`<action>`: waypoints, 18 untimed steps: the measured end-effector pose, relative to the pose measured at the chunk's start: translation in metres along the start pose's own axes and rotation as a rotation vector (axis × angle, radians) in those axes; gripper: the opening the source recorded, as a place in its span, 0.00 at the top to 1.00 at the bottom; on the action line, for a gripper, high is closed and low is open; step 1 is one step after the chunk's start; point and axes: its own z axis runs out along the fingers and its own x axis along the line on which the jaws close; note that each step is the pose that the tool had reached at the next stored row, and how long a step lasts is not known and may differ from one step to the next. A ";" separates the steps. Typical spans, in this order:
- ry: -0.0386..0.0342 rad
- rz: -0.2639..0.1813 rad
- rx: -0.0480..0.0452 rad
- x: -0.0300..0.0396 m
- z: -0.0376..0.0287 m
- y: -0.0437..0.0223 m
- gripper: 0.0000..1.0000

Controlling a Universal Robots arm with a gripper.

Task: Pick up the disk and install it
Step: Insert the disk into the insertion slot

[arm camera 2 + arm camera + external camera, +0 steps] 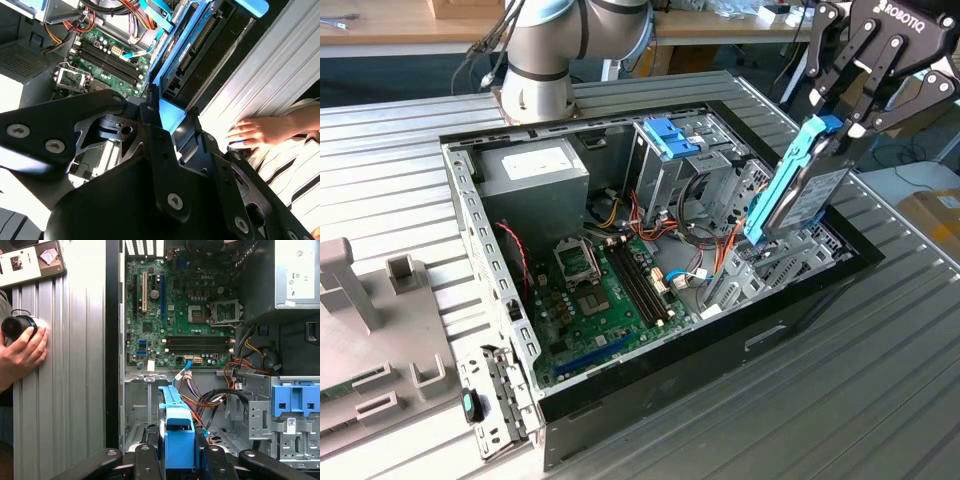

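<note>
Gripper [842, 125], angled downward over the open computer case [650, 375], pinches the upper end of the disk [796, 190], which hangs tilted just below it.

Bright, even light; soft shadows.

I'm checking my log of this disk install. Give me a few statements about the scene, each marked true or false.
1. The pincer grips the disk. True.
2. A person's hand rests on the table. True.
3. The disk lies flat on the table. False: it stands steeply tilted, held over the case.
4. The case is shut. False: it lies open, its motherboard in view.
</note>
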 end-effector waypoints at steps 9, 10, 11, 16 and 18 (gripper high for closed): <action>0.0014 -0.051 0.0000 0.0053 0.0033 0.0031 0.64; 0.0015 -0.051 0.0000 0.0053 0.0036 0.0031 0.64; 0.0016 -0.051 0.0000 0.0053 0.0036 0.0031 0.64; 0.0012 -0.050 0.0000 0.0053 0.0055 0.0030 0.64; 0.0015 -0.049 0.0000 0.0053 0.0059 0.0030 0.64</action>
